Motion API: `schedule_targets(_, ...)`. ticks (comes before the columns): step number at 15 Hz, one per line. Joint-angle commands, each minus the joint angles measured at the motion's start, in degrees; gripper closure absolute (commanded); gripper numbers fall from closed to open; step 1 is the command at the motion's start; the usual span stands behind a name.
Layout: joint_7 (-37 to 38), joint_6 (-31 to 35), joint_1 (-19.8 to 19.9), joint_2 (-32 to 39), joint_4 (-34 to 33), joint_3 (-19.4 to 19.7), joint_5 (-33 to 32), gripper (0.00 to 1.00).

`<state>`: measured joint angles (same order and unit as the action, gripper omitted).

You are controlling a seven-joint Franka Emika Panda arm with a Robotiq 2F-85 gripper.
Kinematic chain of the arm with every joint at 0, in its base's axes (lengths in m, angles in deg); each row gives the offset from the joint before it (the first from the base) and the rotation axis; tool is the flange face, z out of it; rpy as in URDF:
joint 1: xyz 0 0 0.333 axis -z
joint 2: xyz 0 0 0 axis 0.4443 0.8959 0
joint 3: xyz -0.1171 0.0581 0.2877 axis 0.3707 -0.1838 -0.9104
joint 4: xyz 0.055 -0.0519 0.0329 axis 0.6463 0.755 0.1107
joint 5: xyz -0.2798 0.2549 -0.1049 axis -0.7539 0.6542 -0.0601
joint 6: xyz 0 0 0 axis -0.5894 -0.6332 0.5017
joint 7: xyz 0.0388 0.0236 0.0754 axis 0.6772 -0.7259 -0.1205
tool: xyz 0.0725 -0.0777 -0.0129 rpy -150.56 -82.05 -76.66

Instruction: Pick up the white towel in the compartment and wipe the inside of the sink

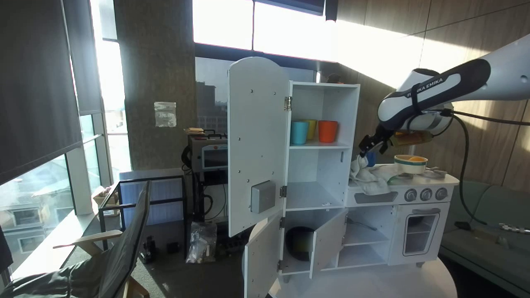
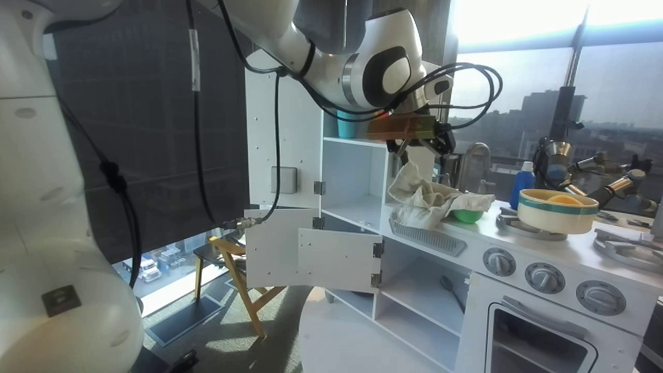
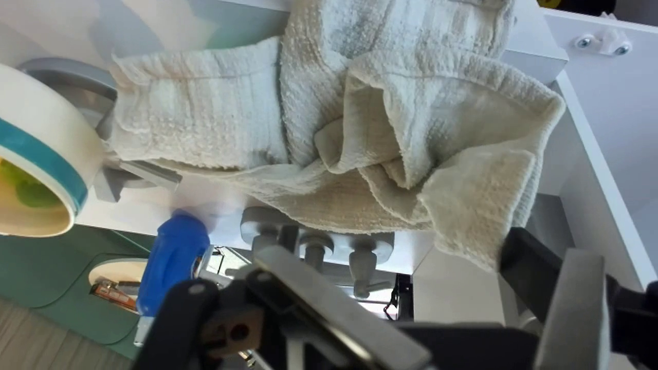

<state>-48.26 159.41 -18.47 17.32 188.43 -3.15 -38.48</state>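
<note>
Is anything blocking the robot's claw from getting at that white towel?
Nothing visible. In the wrist view the gripper stands open, with the white towel right by one of its fingers. The blue bottle and cream bowl sit off to one side.

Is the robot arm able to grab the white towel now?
Probably yes: its fingers are apart, right by an edge of the white towel, and nothing seems to lie on top of it.

towel [image 2: 429, 195] on counter [image 2: 484, 225], near pot [image 2: 555, 218]; pot on burner [image 2: 523, 229]; cups [image 1: 328, 132] on shelf [image 1: 316, 146]
</note>
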Motion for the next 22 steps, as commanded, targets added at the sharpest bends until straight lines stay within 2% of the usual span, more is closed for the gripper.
schedule_targets(1, 2.0, -1.7, 0.1, 1.1, -3.7, -1.9, -2.1, 0.0)
schedule_targets(5, 1.1, -3.0, -0.1, 1.1, -4.7, -2.0, -0.1, 0.0)
schedule_targets(17, -2.5, -3.8, 1.2, 8.3, -4.7, -1.4, 6.0, 0.0)
schedule_targets(22, -8.9, -2.9, 2.4, 8.6, -4.8, -1.3, 13.8, 0.0)
